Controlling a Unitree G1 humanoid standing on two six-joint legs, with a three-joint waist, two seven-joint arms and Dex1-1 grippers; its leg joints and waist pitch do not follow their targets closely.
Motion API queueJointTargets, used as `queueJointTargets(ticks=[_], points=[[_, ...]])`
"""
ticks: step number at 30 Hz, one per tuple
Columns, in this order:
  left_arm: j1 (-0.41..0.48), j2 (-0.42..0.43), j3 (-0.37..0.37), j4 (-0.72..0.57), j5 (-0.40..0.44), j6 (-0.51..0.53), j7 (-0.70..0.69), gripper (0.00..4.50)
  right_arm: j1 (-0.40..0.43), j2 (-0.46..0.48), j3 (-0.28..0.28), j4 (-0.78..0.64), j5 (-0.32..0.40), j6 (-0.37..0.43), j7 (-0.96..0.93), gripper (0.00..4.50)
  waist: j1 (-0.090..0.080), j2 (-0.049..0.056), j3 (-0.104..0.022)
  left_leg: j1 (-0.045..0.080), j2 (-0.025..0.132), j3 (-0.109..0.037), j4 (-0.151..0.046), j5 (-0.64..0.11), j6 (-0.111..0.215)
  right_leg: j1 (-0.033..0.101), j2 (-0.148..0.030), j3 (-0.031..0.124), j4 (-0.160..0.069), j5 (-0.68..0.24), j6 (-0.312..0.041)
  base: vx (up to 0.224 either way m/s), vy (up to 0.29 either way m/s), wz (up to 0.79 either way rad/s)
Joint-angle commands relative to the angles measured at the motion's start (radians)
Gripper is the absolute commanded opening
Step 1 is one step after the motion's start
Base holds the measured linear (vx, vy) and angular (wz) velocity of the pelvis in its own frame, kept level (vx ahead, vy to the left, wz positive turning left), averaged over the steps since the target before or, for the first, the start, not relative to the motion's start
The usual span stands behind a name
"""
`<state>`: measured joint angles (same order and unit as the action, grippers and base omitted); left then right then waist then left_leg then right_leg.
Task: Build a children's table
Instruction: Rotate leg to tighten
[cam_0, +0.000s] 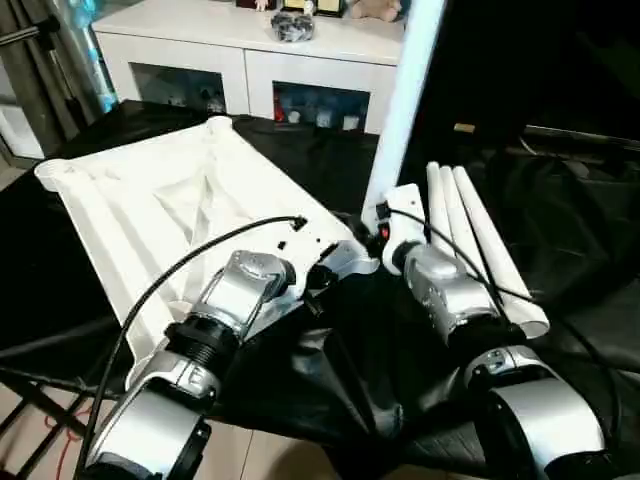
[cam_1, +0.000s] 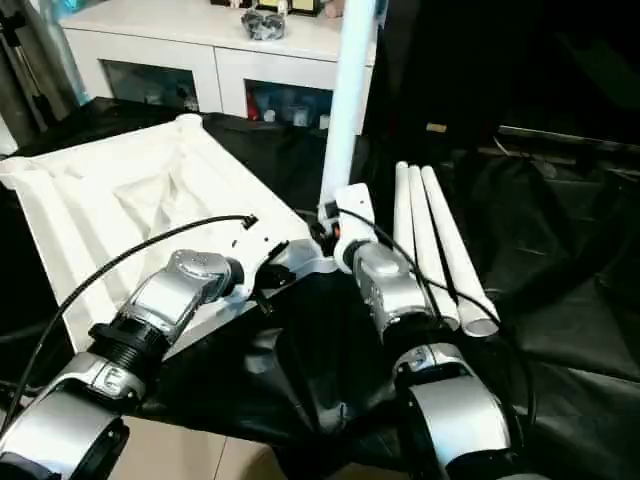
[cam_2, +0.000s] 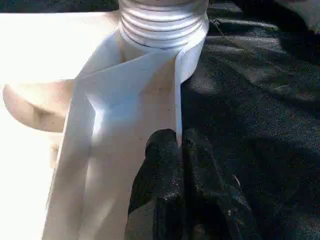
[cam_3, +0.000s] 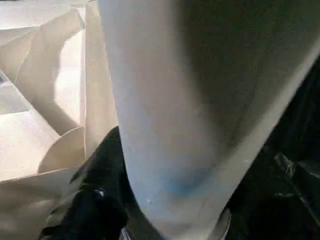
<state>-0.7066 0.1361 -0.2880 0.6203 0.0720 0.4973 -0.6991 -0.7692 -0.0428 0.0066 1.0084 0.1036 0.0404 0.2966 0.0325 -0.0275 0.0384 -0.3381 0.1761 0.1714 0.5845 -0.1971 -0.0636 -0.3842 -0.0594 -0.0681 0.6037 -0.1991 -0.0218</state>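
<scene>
Tabletop lies upside down w/ ribbed underside up on black cloth, far-left of scene. Left gripper at tabletop's near-right corner, fingers pressed together, clamped on the thin edge wall by the corner socket; threaded end of a leg sits in that socket in left wrist view. Upright leg stands at that corner, rising out of frame. Right gripper at the leg's base, jaws partly apart around the tube; can't tell if they squeeze it or just sit beside. Three spare legs lie side by side, right of the gripper. White cabinet far behind.
</scene>
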Motion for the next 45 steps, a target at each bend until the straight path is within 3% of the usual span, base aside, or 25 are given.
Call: queueJointTargets(ticks=[1, 5, 7, 8, 9, 10, 11, 14, 19, 26, 30, 35, 42, 45], points=[[-0.035, -0.019, -0.016, -0.082, -0.03, -0.064, -0.056, 0.0, 0.063, 0.038, 0.035, 0.113, -0.015, 0.084, 0.049, 2.97, 0.0, 0.012, -0.036, 0.0, 0.057, -0.03, -0.087, -0.379, 0.002, 0.014, -0.094, 0.057, -0.108, -0.45, -0.145, 0.0, 0.0, 0.0], [-0.025, 0.002, -0.02, -0.095, -0.027, -0.074, -0.078, 0.0, 0.063, 0.027, 0.028, 0.081, -0.003, 0.09, 0.096, 3.3, 0.002, 0.012, -0.039, -0.004, 0.058, -0.025, -0.087, -0.333, 0.009, 0.021, -0.094, 0.059, -0.099, -0.354, -0.181, 0.0, 0.0, 0.0], [-0.019, 0.01, -0.021, -0.103, -0.031, -0.08, -0.093, 0.0, 0.064, 0.02, 0.028, 0.063, -0.002, 0.097, 0.128, 3.43, 0.005, 0.009, -0.044, -0.01, 0.058, -0.021, -0.085, -0.267, 0.025, 0.031, -0.093, 0.06, -0.089, -0.259, -0.21, 0.0, 0.0, 0.0], [-0.017, 0.013, -0.02, -0.106, -0.032, -0.082, -0.098, 0.0, 0.066, 0.017, 0.03, 0.053, -0.001, 0.101, 0.142, 3.53, 0.012, 0.012, -0.051, -0.011, 0.06, -0.016, -0.076, -0.208, 0.037, 0.032, -0.1, 0.062, -0.082, -0.179, -0.23, 0.0, 0.0, 0.0], [-0.012, 0.022, -0.018, -0.111, -0.036, -0.089, -0.111, 0.0, 0.072, 0.006, 0.036, 0.021, 0.003, 0.113, 0.177, 3.66, 0.01, 0.01, -0.051, -0.019, 0.058, -0.016, -0.076, -0.159, 0.053, 0.041, -0.093, 0.06, -0.071, -0.101, -0.248, 0.0, 0.0, 0.0], [-0.009, 0.03, -0.017, -0.108, -0.036, -0.106, -0.122, 0.0, 0.079, -0.004, 0.044, -0.009, 0.006, 0.123, 0.211, 3.82, 0.012, 0.012, -0.053, -0.019, 0.058, -0.015, -0.072, -0.124, 0.069, 0.041, -0.094, 0.058, -0.066, -0.049, -0.26, 0.0, 0.0, 0.0], [-0.009, 0.03, -0.017, -0.108, -0.036, -0.106, -0.122, 0.0, 0.079, -0.004, 0.044, -0.009, 0.006, 0.123, 0.211, 3.82, 0.012, 0.012, -0.053, -0.019, 0.058, -0.015, -0.072, -0.124, 0.069, 0.041, -0.094, 0.058, -0.066, -0.049, -0.26, 0.0, 0.0, 0.0], [0.005, 0.06, -0.017, -0.112, -0.042, -0.144, -0.17, 0.0, 0.114, -0.049, 0.079, -0.14, 0.03, 0.167, 0.351, 3.82, 0.015, 0.01, -0.054, -0.022, 0.059, -0.014, -0.068, -0.08, 0.112, 0.046, -0.094, 0.056, -0.059, 0.037, -0.281, 0.0, 0.0, 0.0], [0.038, 0.12, -0.029, -0.157, -0.073, -0.179, -0.303, 0.0, 0.193, -0.153, 0.145, -0.362, 0.063, 0.214, 0.571, 3.82, 0.026, 0.011, -0.05, -0.016, 0.063, -0.014, -0.07, -0.109, 0.101, 0.048, -0.094, 0.056, -0.065, -0.032, -0.267, 0.0, 0.0, 0.0], [0.069, 0.206, -0.044, -0.18, -0.097, -0.252, -0.471, 0.0, 0.267, -0.26, 0.194, -0.551, 0.068, 0.235, 0.737, 3.82, 0.037, 0.011, -0.05, -0.017, 0.064, -0.012, -0.067, -0.085, 0.096, 0.047, -0.093, 0.057, -0.059, -0.017, -0.263, 0.0, 0.0, 0.0], [0.078, 0.242, -0.057, -0.177, -0.089, -0.285, -0.522, 0.0, 0.286, -0.28, 0.208, -0.589, 0.061, 0.22, 0.753, 3.82, 0.04, 0.013, -0.052, -0.016, 0.063, -0.01, -0.064, -0.063, 0.102, 0.044, -0.091, 0.056, -0.054, 0.024, -0.269, 0.0, 0.0, 0.0], [0.088, 0.275, -0.069, -0.174, -0.078, -0.326, -0.569, 0.0, 0.304, -0.28, 0.213, -0.622, 0.06, 0.228, 0.755, 3.82, 0.053, 0.015, -0.052, -0.014, 0.065, -0.01, -0.064, -0.073, 0.083, 0.043, -0.092, 0.056, -0.051, 0.015, -0.267, 0.0, 0.0, 0.0], [0.089, 0.28, -0.071, -0.159, -0.074, -0.347, -0.584, 0.0, 0.32, -0.271, 0.223, -0.644, 0.061, 0.246, 0.747, 3.82, 0.054, 0.014, -0.054, -0.015, 0.062, -0.011, -0.063, -0.075, 0.066, 0.046, -0.092, 0.056, -0.049, 0.014, -0.262, 0.0, 0.0, 0.0], [0.087, 0.279, -0.07, -0.151, -0.074, -0.354, -0.585, 0.0, 0.325, -0.271, 0.223, -0.65, 0.064, 0.258, 0.753, 3.54, 0.055, 0.015, -0.057, -0.015, 0.061, -0.011, -0.06, -0.051, 0.073, 0.047, -0.091, 0.056, -0.044, 0.054, -0.267, 0.0, 0.0, 0.0]])
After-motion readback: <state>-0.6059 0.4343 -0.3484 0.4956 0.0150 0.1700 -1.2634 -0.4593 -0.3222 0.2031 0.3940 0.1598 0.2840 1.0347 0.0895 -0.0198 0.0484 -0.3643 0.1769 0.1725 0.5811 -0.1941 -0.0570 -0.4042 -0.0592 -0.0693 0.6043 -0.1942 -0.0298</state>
